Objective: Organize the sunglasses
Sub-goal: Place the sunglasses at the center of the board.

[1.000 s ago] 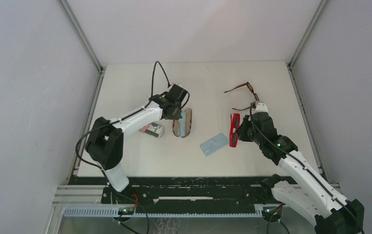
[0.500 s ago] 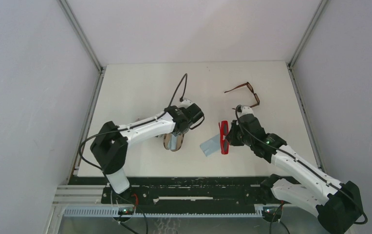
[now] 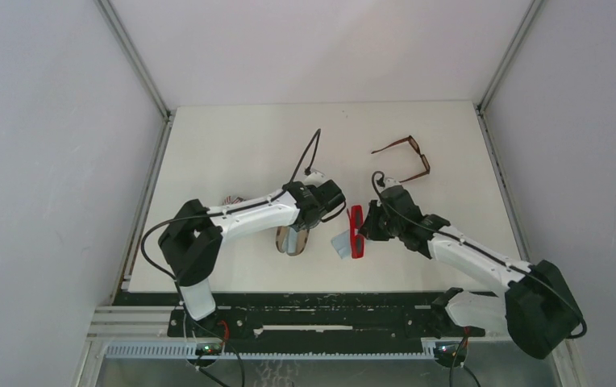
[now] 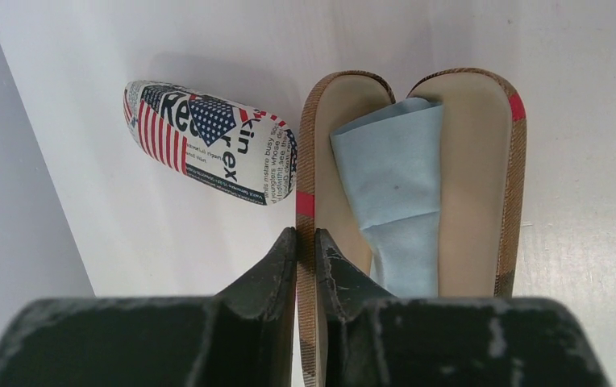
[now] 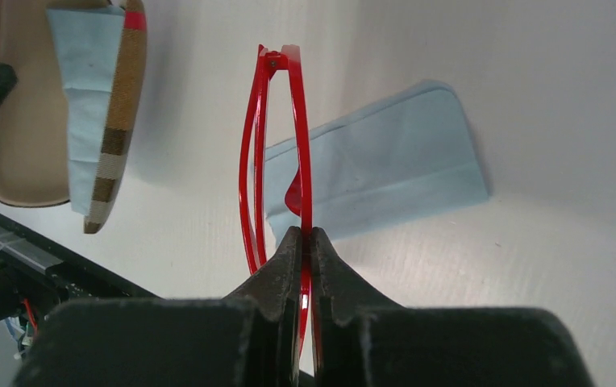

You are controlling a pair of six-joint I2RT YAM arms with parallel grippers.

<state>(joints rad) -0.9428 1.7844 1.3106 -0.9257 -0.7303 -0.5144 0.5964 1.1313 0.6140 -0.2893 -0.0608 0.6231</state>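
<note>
My right claw [image 5: 305, 235] has carried the bright red dark-lensed sunglasses [image 5: 298, 145] leftward, clamped on their frame over the light blue cloth [image 5: 393, 161]. My left claw [image 4: 305, 235] pinches the rim of the open tan plaid case [image 4: 514, 201]. The slim brown sunglasses [image 3: 419, 157] lie farther back, apart.

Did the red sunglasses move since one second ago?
Yes. Held by the right gripper, the red sunglasses went left and down in the top view, away from the unmoved brown sunglasses.
</note>
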